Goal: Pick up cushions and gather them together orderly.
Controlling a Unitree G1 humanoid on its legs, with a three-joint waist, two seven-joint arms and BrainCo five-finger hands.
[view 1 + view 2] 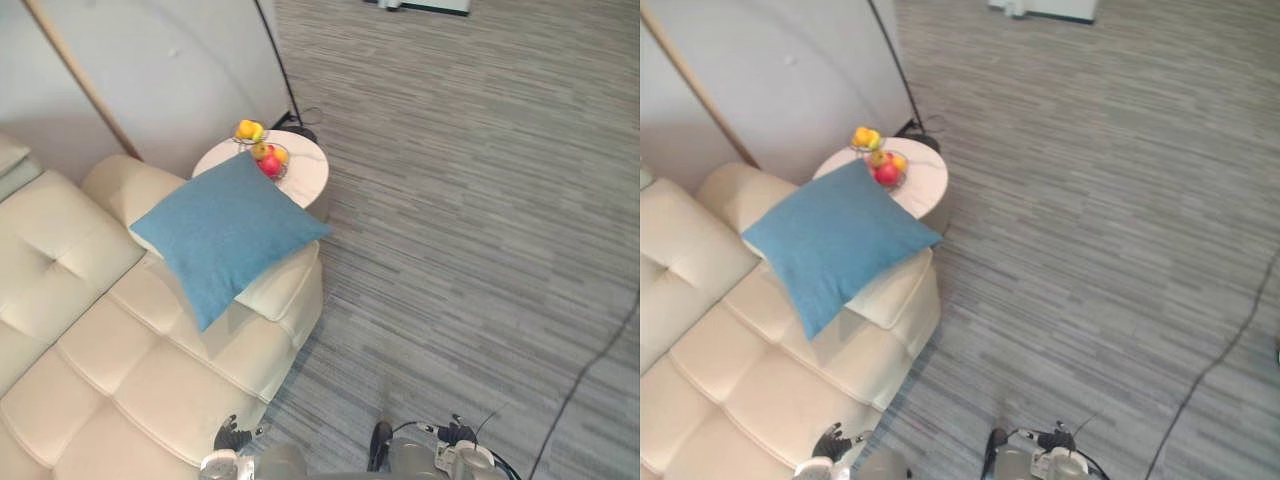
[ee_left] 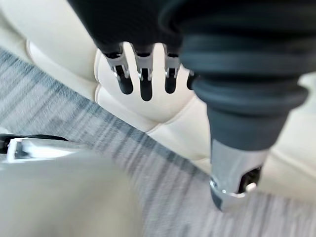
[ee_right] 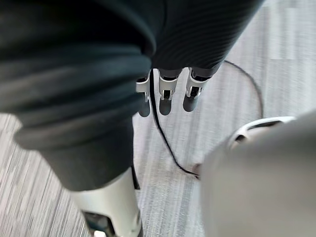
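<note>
left robot hand (image 2: 144,85), right robot hand (image 3: 166,98): relaxed, empty | blue cushion (image 1: 225,235) on sofa (image 1: 90,340)

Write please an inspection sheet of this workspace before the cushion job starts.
surface: cream tufted sofa, grey striped carpet
job's things: one blue cushion, lying on the sofa's end
clutter: round white table with fruit bowl
hands: left hand and right hand, fingers straight, holding nothing
cables: black lead across the carpet on the right
surroundings: white wall, slanted wooden pole
</note>
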